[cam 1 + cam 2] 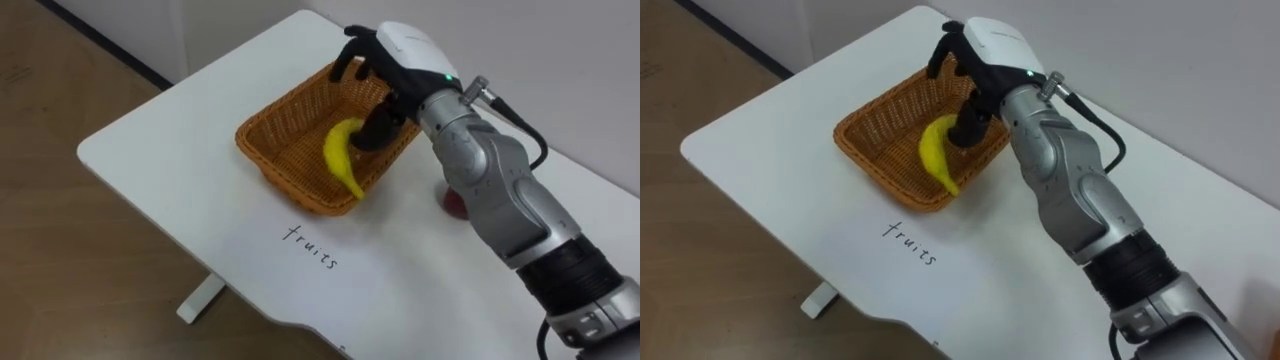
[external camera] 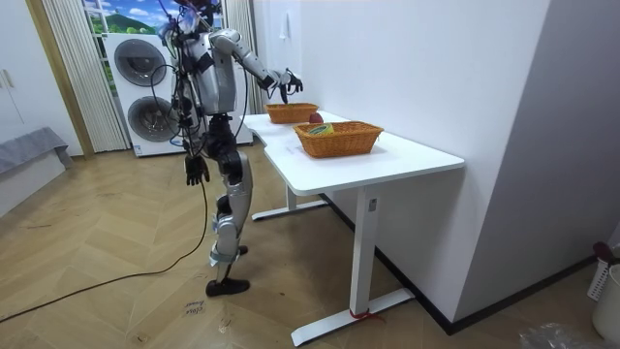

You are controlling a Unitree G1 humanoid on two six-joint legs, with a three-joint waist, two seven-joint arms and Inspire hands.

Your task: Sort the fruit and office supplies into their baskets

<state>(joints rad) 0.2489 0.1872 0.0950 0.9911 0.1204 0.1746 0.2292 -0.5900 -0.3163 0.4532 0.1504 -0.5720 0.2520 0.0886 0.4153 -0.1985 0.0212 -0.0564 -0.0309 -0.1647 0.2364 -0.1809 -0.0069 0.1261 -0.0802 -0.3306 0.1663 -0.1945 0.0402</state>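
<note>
Banana [image 1: 345,152] in basket [image 1: 272,128] on table [image 1: 170,140]; robot hand [image 1: 400,52] above basket's far rim.

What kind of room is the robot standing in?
Probably a room in a home, perhaps a laundry corner: two stacked white washing machines stand behind the robot, beside pale curtains, on a wooden herringbone floor.
</note>
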